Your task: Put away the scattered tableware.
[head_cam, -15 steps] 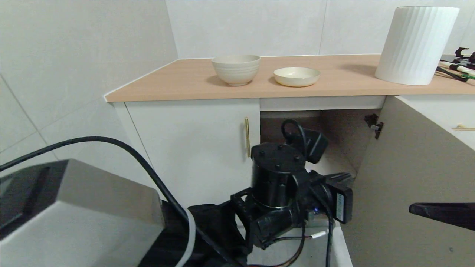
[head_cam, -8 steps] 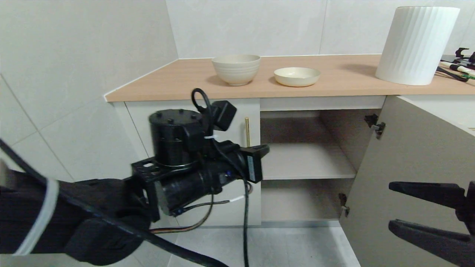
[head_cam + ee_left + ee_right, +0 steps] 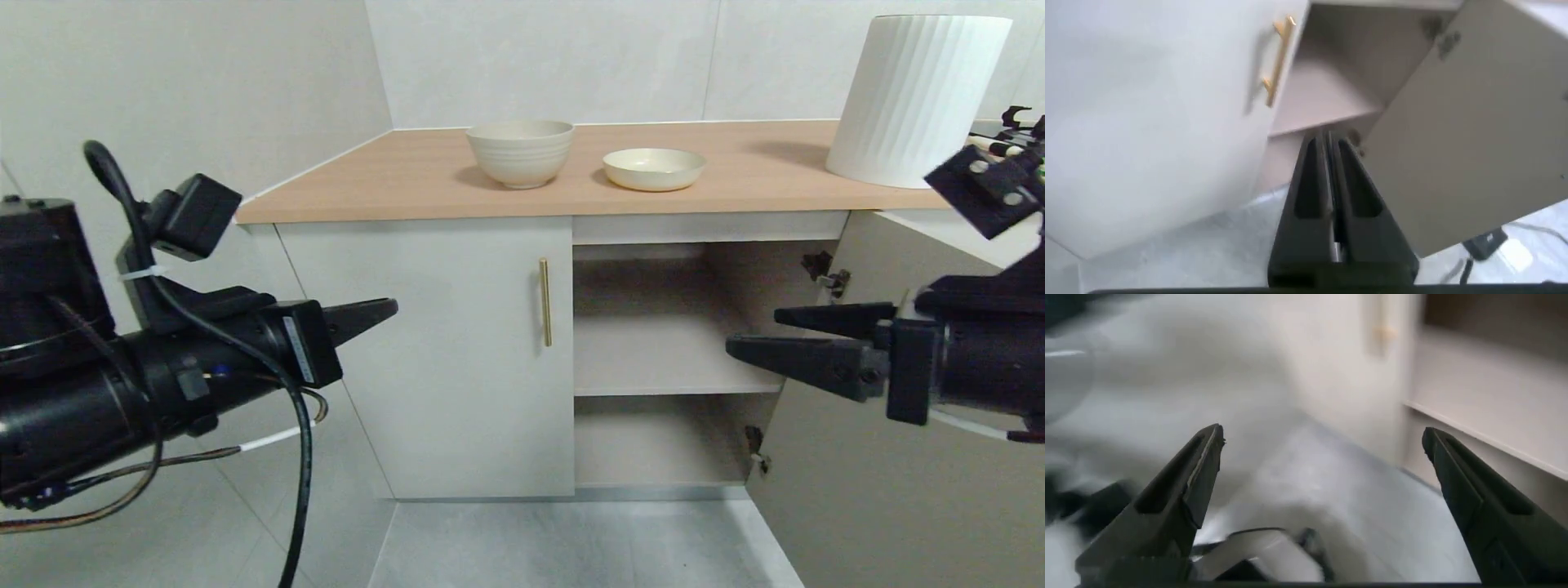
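Bowl [image 3: 519, 152] and shallow dish [image 3: 654, 168] sit upright on the surface [image 3: 392, 184]. The dish is at 3 o'clock of the bowl, near but not touching. Neither is gripped, so I read it as 0 of 2 put away.

Cabinet [image 3: 424, 237] under the surface: left door [image 3: 457, 359] is shut, with a brass handle [image 3: 544, 302] at its edge. Right door [image 3: 849, 474] is swung wide. Likely reason: it exposes the shelf [image 3: 669, 355] as the drop spot for the tableware.

Left tool [image 3: 382, 309]: clenched, fingers [image 3: 1310, 180] pressed together, carrying nothing. It sits at 9 o'clock in the head view, in front of the shut door, below surface height. My guess is it's parked out of the way.

Right tool [image 3: 755, 331]: released, jaws spread wide, nothing between them. It sits at 3 o'clock in the head view, at shelf height in front of the open compartment. Its tips point toward 9 o'clock. The spread jaws suggest this arm is set up for the pick.

Both pieces are above both tools and well apart from them.
- From the right tool: dish at 11 o'clock, bowl farther off at 10 o'clock.
- From the left tool: bowl at 1 o'clock, dish at 2 o'clock.

The dish looks like the nearer target for the right tool. It has to rise past the surface edge first.

Ribbed white cylinder [image 3: 918, 98] stands on the surface at 1 o'clock of the right tool. It's a possible clearance issue on the way up.
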Controlling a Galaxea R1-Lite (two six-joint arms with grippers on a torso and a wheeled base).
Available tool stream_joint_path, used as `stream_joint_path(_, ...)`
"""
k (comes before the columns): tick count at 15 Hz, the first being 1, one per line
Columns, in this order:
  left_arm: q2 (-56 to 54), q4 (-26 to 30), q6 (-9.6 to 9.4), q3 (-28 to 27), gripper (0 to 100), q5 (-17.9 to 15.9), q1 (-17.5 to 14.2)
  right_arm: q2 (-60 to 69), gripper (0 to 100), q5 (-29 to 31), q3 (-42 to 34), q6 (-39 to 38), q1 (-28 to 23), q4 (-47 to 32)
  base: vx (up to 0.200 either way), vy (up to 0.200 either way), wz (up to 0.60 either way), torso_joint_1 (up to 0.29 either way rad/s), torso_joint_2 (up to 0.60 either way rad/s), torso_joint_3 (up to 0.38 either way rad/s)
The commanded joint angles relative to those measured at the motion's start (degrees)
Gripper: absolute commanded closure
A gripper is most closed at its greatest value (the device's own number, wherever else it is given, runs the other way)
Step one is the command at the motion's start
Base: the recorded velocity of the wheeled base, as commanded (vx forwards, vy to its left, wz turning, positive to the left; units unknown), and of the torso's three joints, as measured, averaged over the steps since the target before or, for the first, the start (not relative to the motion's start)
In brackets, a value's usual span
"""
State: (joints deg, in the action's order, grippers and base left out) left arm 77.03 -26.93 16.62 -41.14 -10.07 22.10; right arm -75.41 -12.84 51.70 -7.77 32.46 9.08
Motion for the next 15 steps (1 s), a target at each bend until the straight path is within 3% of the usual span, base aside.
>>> stream_joint_path(1, -4.0, 1.5, 0.08, -1.3, 0, -0.6, -1.8, -6.8, 0, 4.5, 4.3, -0.1, -0.4, -2.4, 0.000, 0.000, 0.00, 0.000, 0.00, 0.000)
stream_joint_path(7, -5.7, 1.8, 0.35, -2.5, 0, -1.1, -2.2, -6.2, 0, 11.5, 4.5, -0.6, -1.1, -4.2, 0.000, 0.000, 0.00, 0.000, 0.00, 0.000)
stream_joint_path(15, -5.7, 2.3, 0.08, -2.3, 0, -1.2, -2.2, -2.5, 0, 11.7, 5.2, -0.6, -1.1, -9.4, 0.000, 0.000, 0.00, 0.000, 0.00, 0.000)
